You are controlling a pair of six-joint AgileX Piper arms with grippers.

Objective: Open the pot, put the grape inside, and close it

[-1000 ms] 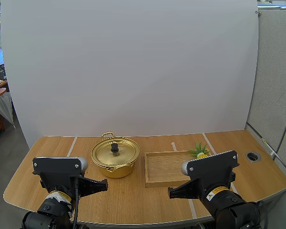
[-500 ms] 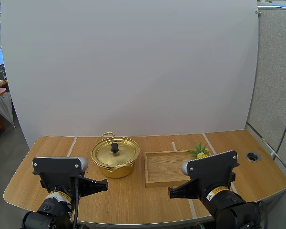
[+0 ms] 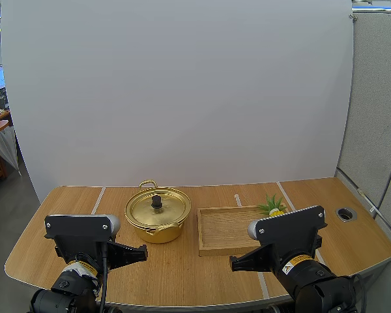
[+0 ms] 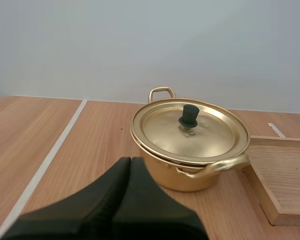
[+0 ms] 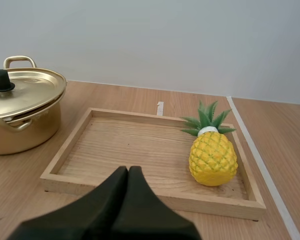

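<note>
A gold pot with its lid on and a black knob stands left of centre on the table. To its right a wooden tray holds a small yellow pineapple with green leaves, at the tray's far right corner; no grapes are visible. My left gripper is shut on nothing, well above the table near the front edge, short of the pot. My right gripper is shut on nothing too, just in front of the tray's near rim.
White tape lines cross the wooden table. A round cable hole sits at the table's far right. Bare wood lies between the grippers and the pot and tray.
</note>
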